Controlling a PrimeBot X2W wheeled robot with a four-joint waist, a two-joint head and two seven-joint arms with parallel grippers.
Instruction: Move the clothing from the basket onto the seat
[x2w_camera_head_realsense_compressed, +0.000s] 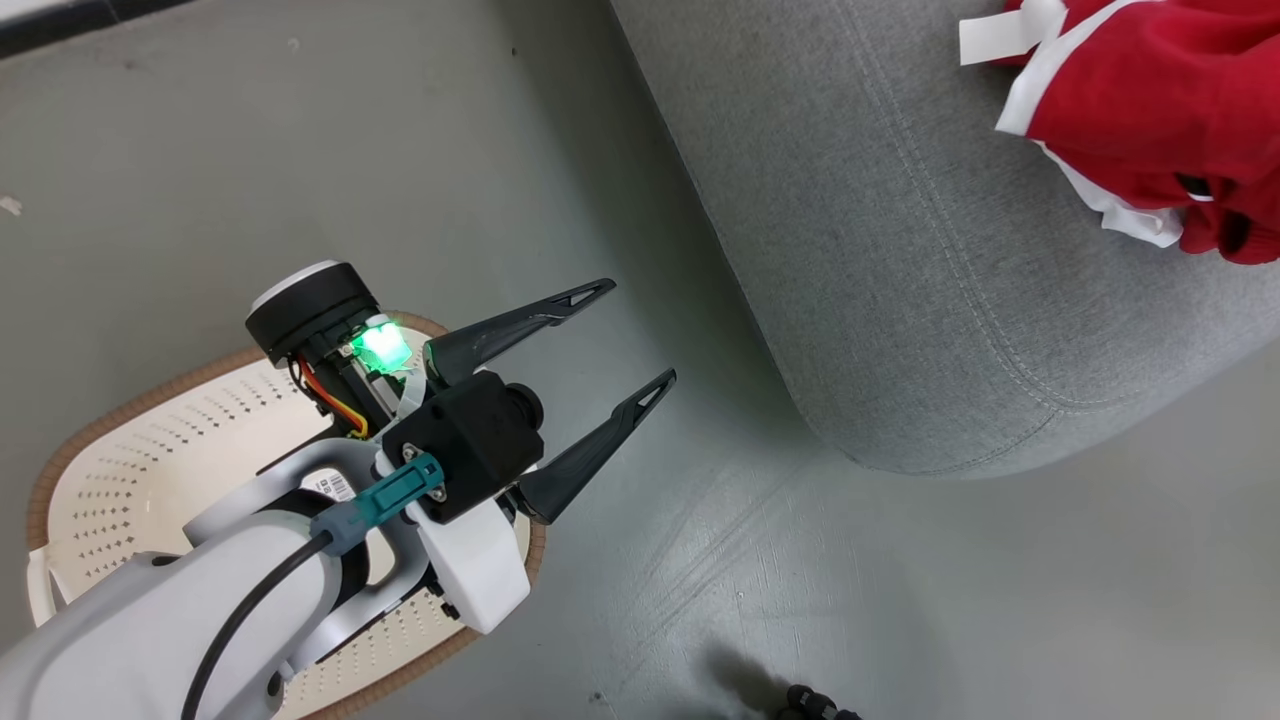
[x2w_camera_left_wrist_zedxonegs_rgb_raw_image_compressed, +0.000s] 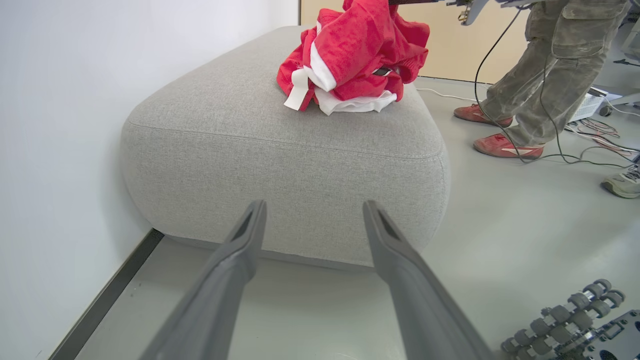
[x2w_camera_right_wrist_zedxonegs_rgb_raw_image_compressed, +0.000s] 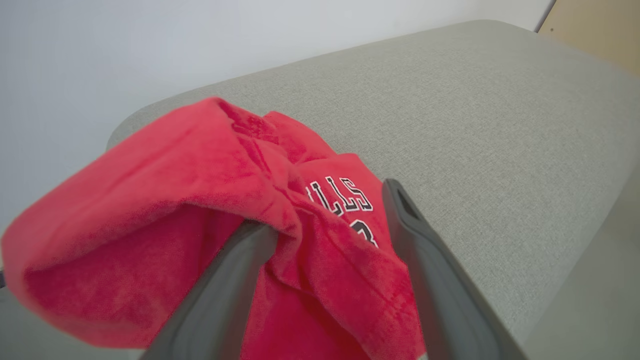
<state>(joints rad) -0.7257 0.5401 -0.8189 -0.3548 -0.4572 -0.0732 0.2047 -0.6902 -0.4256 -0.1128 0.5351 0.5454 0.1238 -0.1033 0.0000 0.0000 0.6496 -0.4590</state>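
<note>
Red clothing (x2w_camera_left_wrist_zedxonegs_rgb_raw_image_compressed: 355, 55) with white trim lies heaped on top of the grey seat (x2w_camera_left_wrist_zedxonegs_rgb_raw_image_compressed: 280, 150), also at the upper right of the head view as clothing (x2w_camera_head_realsense_compressed: 1130, 100) on the seat (x2w_camera_head_realsense_compressed: 900, 250). My right gripper (x2w_camera_right_wrist_zedxonegs_rgb_raw_image_compressed: 330, 210) is open over the seat (x2w_camera_right_wrist_zedxonegs_rgb_raw_image_compressed: 475, 125); red clothing (x2w_camera_right_wrist_zedxonegs_rgb_raw_image_compressed: 200, 190) with black lettering drapes over its left finger and sags between the two fingers. My left gripper (x2w_camera_head_realsense_compressed: 640, 335) is open and holds nothing, hovering above the floor between the basket (x2w_camera_head_realsense_compressed: 130, 470) and the seat. The basket's visible floor is bare; my left arm hides part of it.
A person's legs (x2w_camera_left_wrist_zedxonegs_rgb_raw_image_compressed: 545, 65) in red shoes stand on the floor beside the seat, with cables (x2w_camera_left_wrist_zedxonegs_rgb_raw_image_compressed: 590, 150) trailing nearby. A white wall (x2w_camera_left_wrist_zedxonegs_rgb_raw_image_compressed: 60, 125) runs along the seat's other side. My wheeled base (x2w_camera_left_wrist_zedxonegs_rgb_raw_image_compressed: 570, 320) shows low on the floor.
</note>
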